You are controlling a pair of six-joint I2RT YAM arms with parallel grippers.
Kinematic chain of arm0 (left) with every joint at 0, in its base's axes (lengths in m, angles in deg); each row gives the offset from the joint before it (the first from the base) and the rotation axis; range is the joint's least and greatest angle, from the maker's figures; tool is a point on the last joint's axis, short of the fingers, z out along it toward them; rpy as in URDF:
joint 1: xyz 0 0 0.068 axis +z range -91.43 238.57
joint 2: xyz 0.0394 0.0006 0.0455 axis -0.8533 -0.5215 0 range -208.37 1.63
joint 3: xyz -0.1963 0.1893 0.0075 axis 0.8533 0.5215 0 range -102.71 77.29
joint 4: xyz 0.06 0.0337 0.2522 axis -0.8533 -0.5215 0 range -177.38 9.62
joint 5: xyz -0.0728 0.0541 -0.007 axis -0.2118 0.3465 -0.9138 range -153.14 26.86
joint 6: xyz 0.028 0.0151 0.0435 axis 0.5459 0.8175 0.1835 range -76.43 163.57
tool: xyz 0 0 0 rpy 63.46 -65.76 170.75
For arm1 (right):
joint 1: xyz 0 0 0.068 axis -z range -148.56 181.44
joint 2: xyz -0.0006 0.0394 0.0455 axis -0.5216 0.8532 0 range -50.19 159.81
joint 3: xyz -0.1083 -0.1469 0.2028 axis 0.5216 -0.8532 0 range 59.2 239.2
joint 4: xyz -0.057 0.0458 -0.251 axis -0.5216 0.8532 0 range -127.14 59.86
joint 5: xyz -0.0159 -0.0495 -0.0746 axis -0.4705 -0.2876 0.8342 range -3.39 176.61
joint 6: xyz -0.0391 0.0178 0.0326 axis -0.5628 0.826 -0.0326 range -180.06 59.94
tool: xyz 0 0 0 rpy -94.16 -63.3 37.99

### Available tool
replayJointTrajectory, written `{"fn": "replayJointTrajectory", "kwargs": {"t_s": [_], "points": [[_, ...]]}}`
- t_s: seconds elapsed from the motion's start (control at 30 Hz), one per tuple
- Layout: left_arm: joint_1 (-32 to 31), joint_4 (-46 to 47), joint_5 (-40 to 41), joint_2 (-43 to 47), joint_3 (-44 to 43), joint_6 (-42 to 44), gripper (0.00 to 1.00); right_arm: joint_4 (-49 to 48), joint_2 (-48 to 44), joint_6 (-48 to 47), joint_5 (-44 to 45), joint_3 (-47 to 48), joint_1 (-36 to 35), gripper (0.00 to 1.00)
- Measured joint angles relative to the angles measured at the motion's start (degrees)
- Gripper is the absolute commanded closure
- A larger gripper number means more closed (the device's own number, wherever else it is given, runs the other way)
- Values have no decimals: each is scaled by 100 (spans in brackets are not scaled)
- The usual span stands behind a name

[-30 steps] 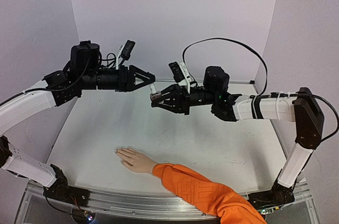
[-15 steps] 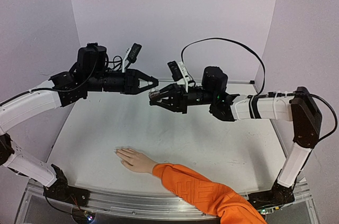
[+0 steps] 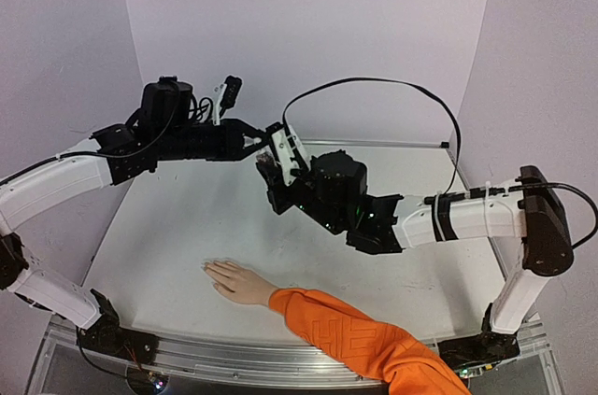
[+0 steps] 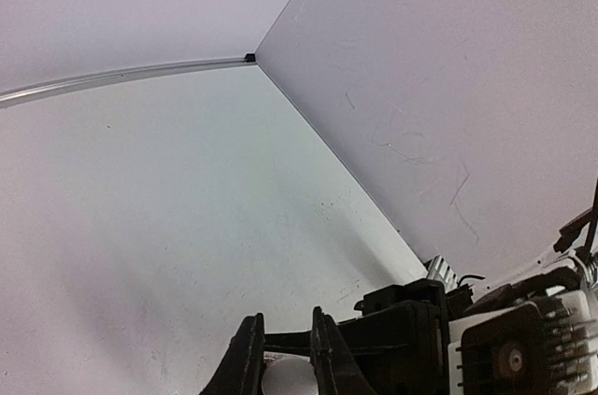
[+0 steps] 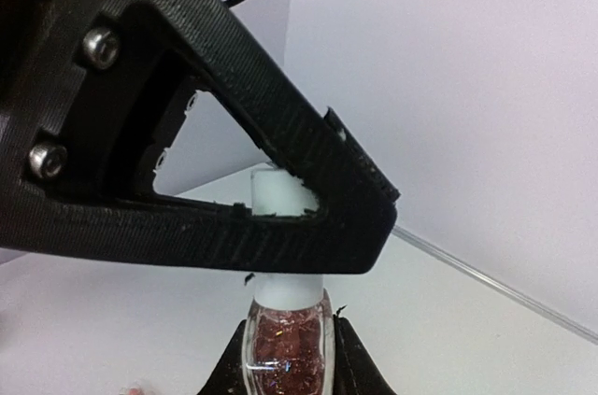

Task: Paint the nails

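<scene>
We are uncapping — the left hand is pinching the cap, the right hand is gripping the bottle, both aloft. The mannequin hand is lying on the surface, well apart. Next, likely: twisting the cap free.

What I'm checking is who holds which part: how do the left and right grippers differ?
The left gripper pinches the white cap; the right gripper clamps the bottle by its glass body, full of reddish glitter. The left gripper reaches in from the left side; the right gripper from the right. Both are shut on the same bottle.
</scene>
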Motion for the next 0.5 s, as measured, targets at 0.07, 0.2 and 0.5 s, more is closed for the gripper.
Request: {"fn": "replayJointTrajectory", "kwargs": {"t_s": [0.07, 0.2, 0.5], "points": [[-17, 9, 9, -20, -46, 2, 96, 17, 15, -256, 350, 59, -79, 100], [-17, -2, 11, -33, -94, 9, 58, -7, 22, -520, 291, 85, -50, 100], [-122, -170, -457, 142, 28, 105, 10, 52, -55, 181, -4325, -83, 1449, 100]]}}
